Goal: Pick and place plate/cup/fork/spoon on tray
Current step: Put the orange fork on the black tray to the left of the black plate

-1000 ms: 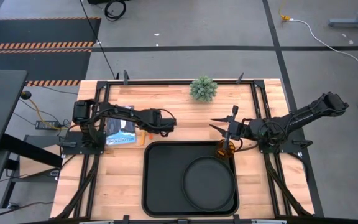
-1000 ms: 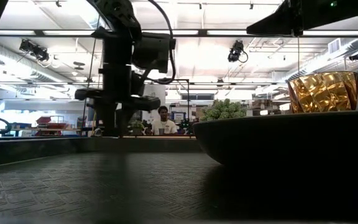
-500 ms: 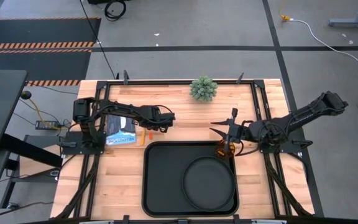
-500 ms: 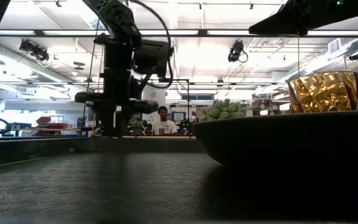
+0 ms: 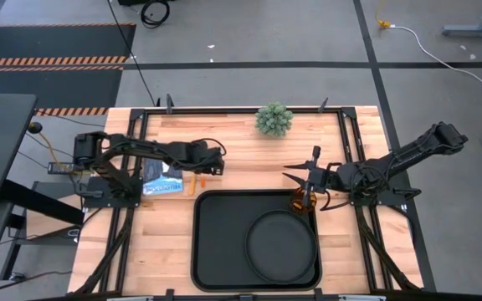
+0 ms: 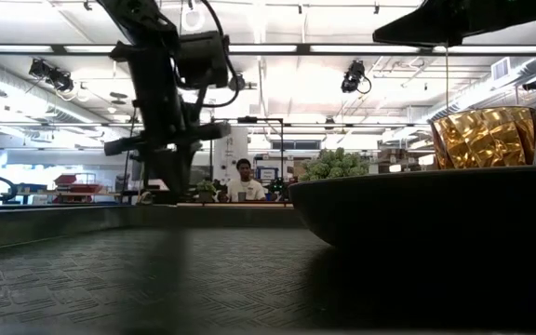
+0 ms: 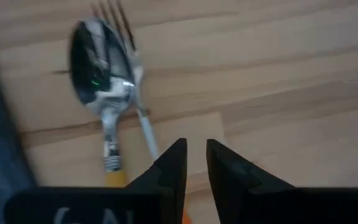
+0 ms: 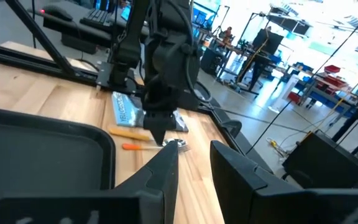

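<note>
Altogether — one plate [image 5: 281,237], one cup [image 5: 302,201], one fork [image 7: 143,121], one spoon [image 7: 97,71].

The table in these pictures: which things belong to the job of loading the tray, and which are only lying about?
Belong to the job:
tray
plate, on the tray
cup, at the tray's far right corner
fork and spoon, on the wood beside the tray

Only lying about:
green plant
blue packet

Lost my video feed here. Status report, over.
Left gripper over spoon and fork, holding nothing. Right gripper open beside cup. Plate and cup on tray. Nothing in the way.
</note>
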